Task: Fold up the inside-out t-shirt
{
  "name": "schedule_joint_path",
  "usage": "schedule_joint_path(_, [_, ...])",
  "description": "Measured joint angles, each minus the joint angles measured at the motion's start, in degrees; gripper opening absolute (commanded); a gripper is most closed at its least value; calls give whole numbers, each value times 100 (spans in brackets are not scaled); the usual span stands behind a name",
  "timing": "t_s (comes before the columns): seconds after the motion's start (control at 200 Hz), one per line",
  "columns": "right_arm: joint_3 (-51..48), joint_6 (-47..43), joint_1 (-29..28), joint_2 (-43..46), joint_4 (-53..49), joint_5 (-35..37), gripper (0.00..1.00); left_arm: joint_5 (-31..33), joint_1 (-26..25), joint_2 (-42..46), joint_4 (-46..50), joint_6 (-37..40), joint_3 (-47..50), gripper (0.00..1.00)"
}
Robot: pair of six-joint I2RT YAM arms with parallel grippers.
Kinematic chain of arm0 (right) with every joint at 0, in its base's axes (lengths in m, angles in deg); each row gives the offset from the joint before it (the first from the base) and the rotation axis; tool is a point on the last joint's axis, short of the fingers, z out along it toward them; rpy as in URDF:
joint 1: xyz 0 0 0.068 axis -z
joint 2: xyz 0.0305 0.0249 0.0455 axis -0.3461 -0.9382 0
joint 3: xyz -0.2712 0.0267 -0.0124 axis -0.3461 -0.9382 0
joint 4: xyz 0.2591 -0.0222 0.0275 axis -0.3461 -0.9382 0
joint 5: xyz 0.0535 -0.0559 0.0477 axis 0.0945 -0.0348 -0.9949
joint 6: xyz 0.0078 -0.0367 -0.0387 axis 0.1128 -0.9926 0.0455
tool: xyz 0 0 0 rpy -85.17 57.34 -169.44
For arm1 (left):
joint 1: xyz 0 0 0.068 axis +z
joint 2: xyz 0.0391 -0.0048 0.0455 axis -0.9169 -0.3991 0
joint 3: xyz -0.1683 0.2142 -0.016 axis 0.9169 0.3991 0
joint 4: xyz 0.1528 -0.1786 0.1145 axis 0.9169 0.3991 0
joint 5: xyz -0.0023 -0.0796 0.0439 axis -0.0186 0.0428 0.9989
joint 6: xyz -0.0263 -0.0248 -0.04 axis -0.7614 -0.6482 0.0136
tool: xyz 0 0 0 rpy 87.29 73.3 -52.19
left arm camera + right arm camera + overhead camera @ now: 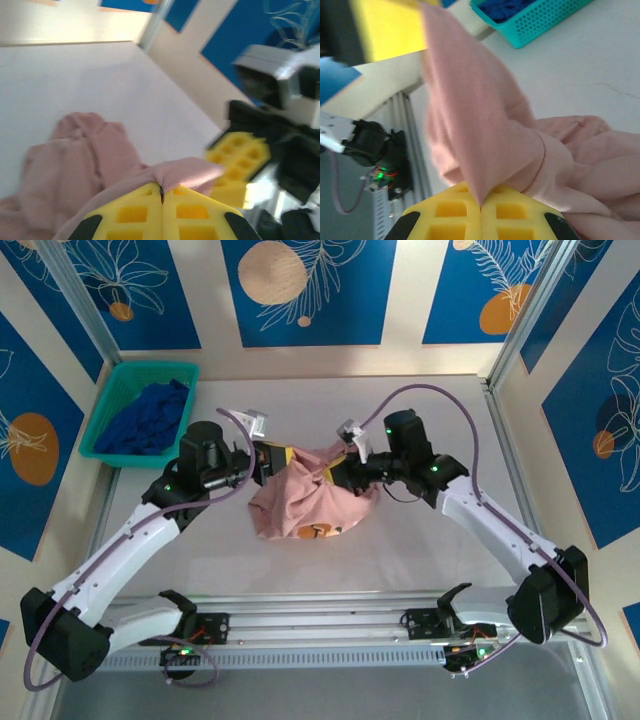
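T-shirt [300, 505] lies bunched in a heap at the middle of the table [420, 550], between your two arms, neither spread flat nor folded yet. Your left gripper [161, 192] is pressed together on a pinch of its pink cloth, and your right gripper [480, 206] pinches another edge. Judging by that, nearly everything is left: spread it flat, then fold.

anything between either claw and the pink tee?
Nothing visible: left claw and right claw are each shut on a pinch of the pink t-shirt. The teal basket of blue cloth sits apart, far left.
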Motion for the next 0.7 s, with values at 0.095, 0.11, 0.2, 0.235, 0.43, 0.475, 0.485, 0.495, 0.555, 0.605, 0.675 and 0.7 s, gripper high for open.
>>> schedule_joint_path(0.095, [-160, 321, 133, 149, 313, -667, 0, 533, -2, -83, 337, 142, -28, 9])
schedule_joint_path(0.11, [-173, 358, 144, 155, 367, -752, 0, 581, -2, -109, 393, 162, -44, 12])
schedule_joint_path(0.2, [-247, 645, 155, 144, 640, -1167, 0, 824, -17, -358, 697, 323, -223, 27])
schedule_joint_path(0.235, [-256, 737, 166, 138, 704, -1285, 0, 922, -22, -433, 780, 387, -278, 32])
schedule_joint_path(0.43, [-256, 1025, 260, -15, 970, -1556, 0, 1198, -162, -267, 1099, 656, -232, 49])
schedule_joint_path(0.475, [-258, 1062, 269, -48, 1010, -1580, 0, 1147, -173, -101, 1086, 675, -146, 52])
schedule_joint_path(0.485, [-258, 1071, 271, -50, 1019, -1580, 0, 1110, -179, -48, 1084, 702, -120, 53])
schedule_joint_path(0.495, [-260, 1071, 275, -55, 1021, -1582, 0, 1075, -181, 2, 1078, 719, -94, 53])
schedule_joint_path(0.555, [-260, 1091, 299, -68, 1027, -1615, 0, 817, -190, 264, 1001, 758, 66, 54])
schedule_joint_path(0.605, [-260, 1091, 310, -72, 1027, -1624, 0, 518, -197, 450, 933, 774, 175, 57])
schedule_joint_path(0.675, [-260, 1088, 337, -79, 1027, -1624, 0, 70, -212, 562, 789, 815, 243, 59])
schedule_joint_path(0.7, [-260, 1088, 337, -83, 1025, -1626, 0, -92, -216, 564, 741, 846, 247, 60])
